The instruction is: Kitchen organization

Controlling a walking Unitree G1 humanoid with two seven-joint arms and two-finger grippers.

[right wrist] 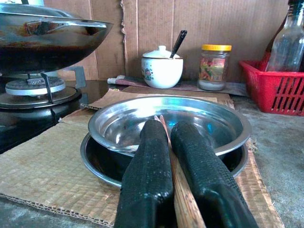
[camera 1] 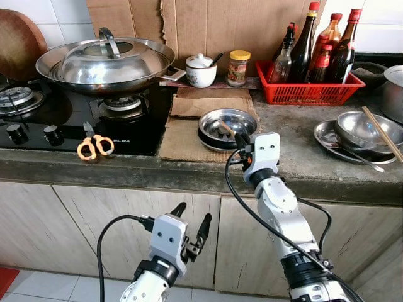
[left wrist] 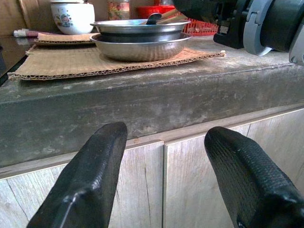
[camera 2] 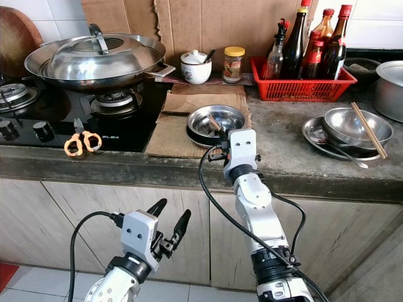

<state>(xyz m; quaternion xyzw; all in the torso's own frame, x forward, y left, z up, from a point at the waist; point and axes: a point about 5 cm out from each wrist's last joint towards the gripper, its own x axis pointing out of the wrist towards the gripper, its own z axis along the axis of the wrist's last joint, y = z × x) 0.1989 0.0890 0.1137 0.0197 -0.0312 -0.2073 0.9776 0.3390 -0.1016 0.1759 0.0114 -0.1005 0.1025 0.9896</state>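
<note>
The right claw [camera 2: 221,139] reaches over the front edge of the desk [camera 2: 283,160] and is clenched on a pair of wooden chopsticks [right wrist: 176,190], which run between its two black fingers [right wrist: 147,175] and point into the stacked steel dishes [camera 1: 228,126]. These dishes, one bowl resting on another, sit on a sheet of corrugated cardboard [camera 1: 182,138] near the front edge, about midway along the desk.

The left claw [camera 1: 192,228] hangs below the desk's front edge, before the wooden cabinet doors [camera 1: 94,220], released, its fingers [left wrist: 88,180] spread apart with nothing between them.

Toward the left end of the desk lies a black gas hob [camera 1: 56,123] carrying a big steel wok [camera 1: 104,63] under a domed lid. Orange-handled scissors [camera 1: 93,146] lie on the hob's front edge. Along the back edge, against the cardboard-lined wall, stand a white lidded pot [camera 1: 201,70] with a spoon handle, a yellow-capped jar [camera 1: 238,68], and a red basket [camera 1: 308,89] of sauce bottles. Near the right end, a steel bowl [camera 1: 365,129] rests on a steel plate with a pair of chopsticks [camera 1: 382,133] laid across its rim.
</note>
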